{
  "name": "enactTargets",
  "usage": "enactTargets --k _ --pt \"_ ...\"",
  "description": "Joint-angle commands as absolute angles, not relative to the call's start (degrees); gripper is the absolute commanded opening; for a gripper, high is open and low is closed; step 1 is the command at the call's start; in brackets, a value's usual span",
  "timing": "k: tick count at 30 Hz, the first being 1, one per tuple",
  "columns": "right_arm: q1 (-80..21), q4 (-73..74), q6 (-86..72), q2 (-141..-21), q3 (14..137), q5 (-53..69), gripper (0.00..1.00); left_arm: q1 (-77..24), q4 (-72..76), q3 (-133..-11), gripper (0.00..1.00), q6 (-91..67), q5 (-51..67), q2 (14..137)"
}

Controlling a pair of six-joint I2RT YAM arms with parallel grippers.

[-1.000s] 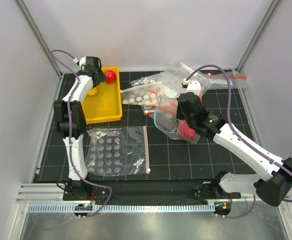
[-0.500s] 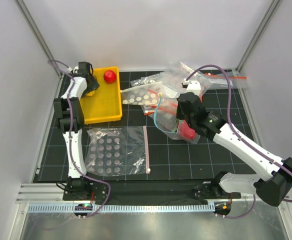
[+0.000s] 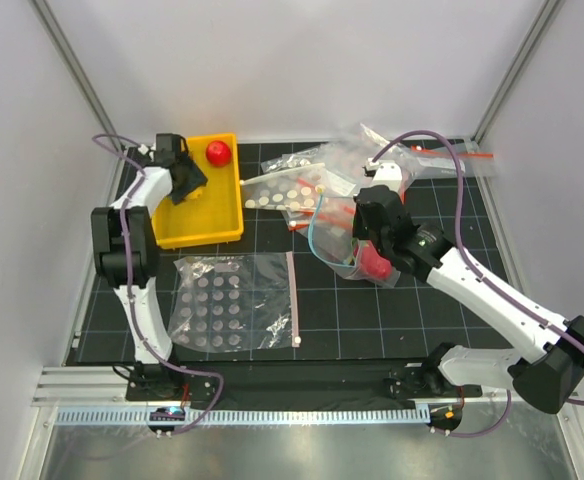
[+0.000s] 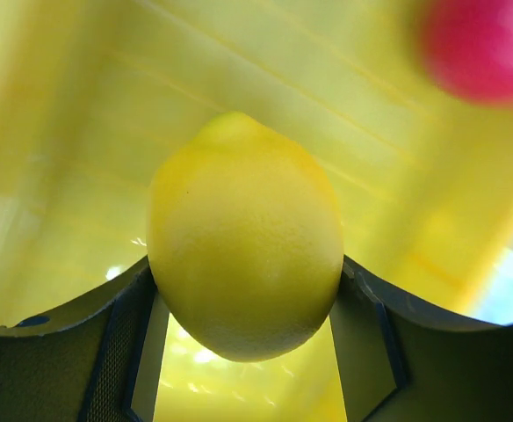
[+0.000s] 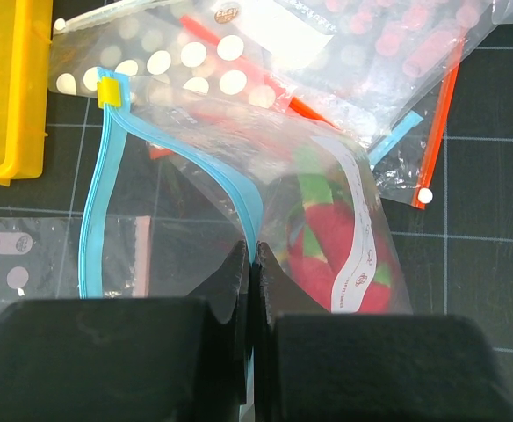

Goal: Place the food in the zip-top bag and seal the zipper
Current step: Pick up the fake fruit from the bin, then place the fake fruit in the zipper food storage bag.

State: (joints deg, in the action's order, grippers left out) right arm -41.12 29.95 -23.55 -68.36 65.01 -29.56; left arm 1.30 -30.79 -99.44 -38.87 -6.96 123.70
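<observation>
The left hand [image 4: 245, 294] had its two dark fingers standing narrow against both flanks of a smooth yellow toy lemon [image 4: 243, 237]. Whether they pressed firmly enough to hold it could not be told. The lemon lay low inside a yellow plastic tray [image 3: 212, 215], with a red toy ball [image 3: 218, 152] near it at the tray's far end.

The right hand [image 5: 249, 264] was pinched tight on the lip of the clear plastic zip-top bag [image 5: 177, 229], just beside its light-blue zipper strip [image 5: 94, 193]. It held the mouth raised and gaping above the black gridded worktop [image 3: 392, 310]. A pink-red toy fruit with green leaves [image 5: 327, 251] was already inside. No kiwi could be picked out.

The step in hand looked to be taking up the lemon. The skin seemed slick and rounded, so the fingers would do best to meet it across its widest part, squeeze gently and lift straight up clear of the tray wall. From there the lemon could go across to the held-open mouth, with the right hand holding the lip high and steady.

A white printed strip [image 5: 355, 237] ran down the bag, its small lettering too fine to read. A round brown mark [image 5: 226, 15] on a bag farther off was likewise illegible.
</observation>
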Motion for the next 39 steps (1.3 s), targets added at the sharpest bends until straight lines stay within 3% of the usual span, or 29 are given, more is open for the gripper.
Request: enactTargets --k 1,5,17,31,39 --pt "-41.3 27.1 -22.8 -66.9 65.5 -29.4 0.01 -2.5 -17.0 -88.2 0.35 -43.7 2.9 110.1" --pt "-41.3 27.1 -22.5 -66.8 65.7 -29.4 0.01 -6.7 -7.3 -76.0 0.32 -49.5 10.5 100.2" --pt "-41.3 26.5 -22.4 -64.3 64.8 -30.3 0.01 -29.1 5.0 -57.2 0.34 -44.6 7.1 77.2" --pt "-41.3 22.9 -24.2 -62.3 62.1 -30.1 0.01 -46.3 8.6 -56.5 0.36 -30.2 12.6 75.6" --pt "-41.3 21.6 -24.8 -60.6 60.6 -30.1 0.01 -48.5 2.2 -62.9 0.39 -28.4 11.5 82.3"
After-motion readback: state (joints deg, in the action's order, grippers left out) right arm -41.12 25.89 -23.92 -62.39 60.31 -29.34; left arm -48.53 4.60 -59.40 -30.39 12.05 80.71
